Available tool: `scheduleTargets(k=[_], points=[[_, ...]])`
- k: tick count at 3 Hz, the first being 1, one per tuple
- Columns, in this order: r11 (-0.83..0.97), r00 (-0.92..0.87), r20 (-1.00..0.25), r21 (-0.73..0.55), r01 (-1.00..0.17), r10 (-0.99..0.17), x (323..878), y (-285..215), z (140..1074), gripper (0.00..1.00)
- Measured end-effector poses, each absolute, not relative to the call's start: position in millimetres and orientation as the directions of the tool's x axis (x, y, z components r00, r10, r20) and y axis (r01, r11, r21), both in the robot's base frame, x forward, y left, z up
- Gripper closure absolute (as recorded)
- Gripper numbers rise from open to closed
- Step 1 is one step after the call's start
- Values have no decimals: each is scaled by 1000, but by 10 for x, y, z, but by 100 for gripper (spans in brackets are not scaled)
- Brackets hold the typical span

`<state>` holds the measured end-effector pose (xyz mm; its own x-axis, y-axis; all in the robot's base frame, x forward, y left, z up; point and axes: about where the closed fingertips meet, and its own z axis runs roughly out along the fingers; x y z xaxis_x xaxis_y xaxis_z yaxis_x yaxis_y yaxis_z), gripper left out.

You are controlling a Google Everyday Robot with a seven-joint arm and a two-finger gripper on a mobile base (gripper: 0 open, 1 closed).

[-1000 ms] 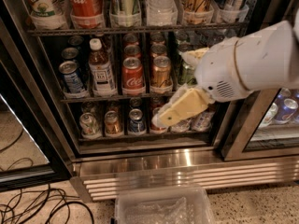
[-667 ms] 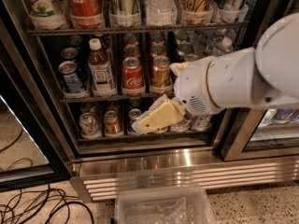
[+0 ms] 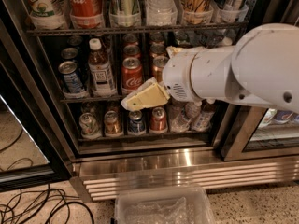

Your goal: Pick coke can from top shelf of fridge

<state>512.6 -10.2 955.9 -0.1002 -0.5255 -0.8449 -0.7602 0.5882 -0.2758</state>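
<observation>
Camera view: approach step. Gripper (image 3: pixel 142 98) hangs in front of mid rack; it's open. Coke can (image 3: pixel 85 1) sits on top shelf (image 3: pixel 140 30) of fridge (image 3: pixel 154 160), well up-left. Next: raise arm, line up w/ can.

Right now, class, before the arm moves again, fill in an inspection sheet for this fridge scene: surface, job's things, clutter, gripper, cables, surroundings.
Surface: top shelf, a dark wire rack lined with drinks in clear cups.
Job's things: coke can stands upright on the top shelf, second from the left, untouched; fridge has a black frame.
Clutter: 7UP can beside the coke can; smaller red can and bottle on the middle rack; small cans on the lowest rack.
Gripper: gripper hangs in front of the middle rack, well below the top shelf.
Cables: black cables loose on the floor, lower left.
Surroundings: clear plastic bin in front of the ribbed steel base.
</observation>
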Motion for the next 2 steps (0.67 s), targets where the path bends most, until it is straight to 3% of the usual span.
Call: scheduleTargets(k=[2], points=[[594, -106, -852, -263, -760, -513, 5122, 15, 9542, 0]])
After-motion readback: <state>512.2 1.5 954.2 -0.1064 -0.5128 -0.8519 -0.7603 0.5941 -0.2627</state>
